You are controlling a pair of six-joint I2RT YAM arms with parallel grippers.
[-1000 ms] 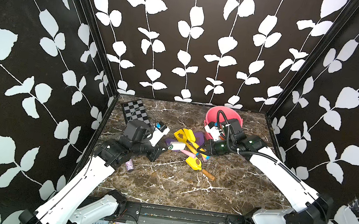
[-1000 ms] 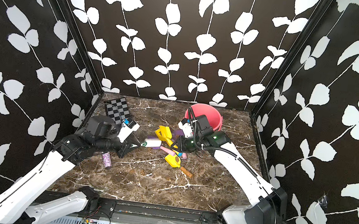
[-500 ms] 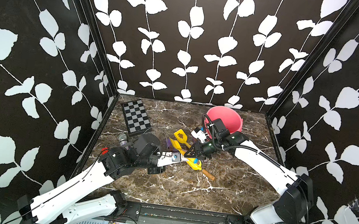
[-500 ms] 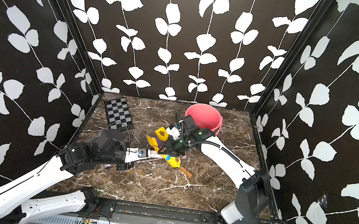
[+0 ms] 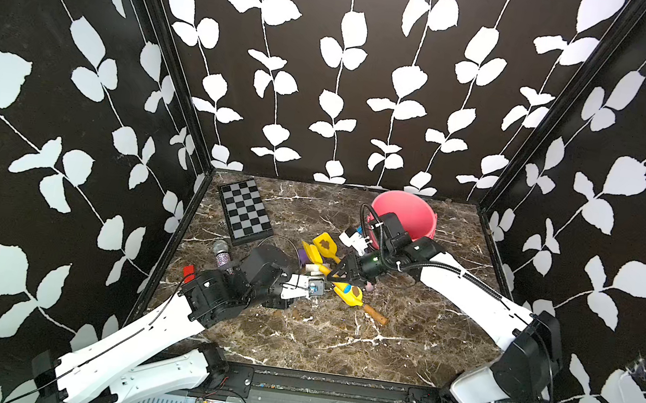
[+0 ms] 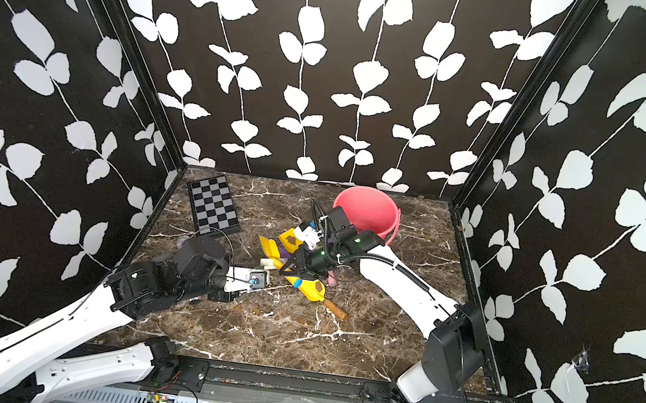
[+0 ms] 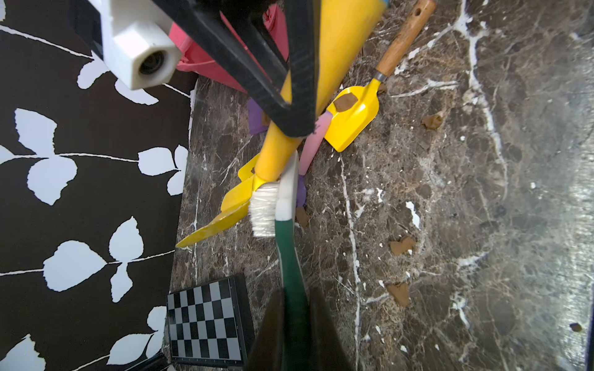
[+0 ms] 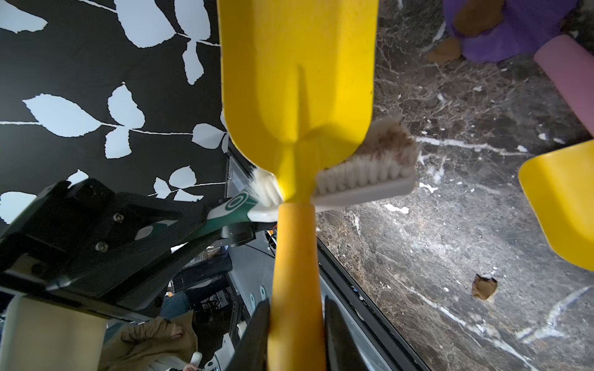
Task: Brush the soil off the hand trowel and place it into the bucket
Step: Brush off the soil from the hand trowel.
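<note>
Right gripper (image 8: pixel 295 324) clamped on trowel (image 8: pixel 295 80) handle, mid-frame in a top view, left of bucket (image 5: pixel 407 217). Left gripper (image 7: pixel 294 321) clamped on brush (image 7: pixel 262 208), bristles against trowel neck. Risk: hard strokes may twist trowel loose in the grip

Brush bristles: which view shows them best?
Right wrist: bristles large, side-on, brown-flecked, against the yellow trowel blade. Left wrist shows them smaller, beside the trowel's neck. Top views: too small to tell.
</note>
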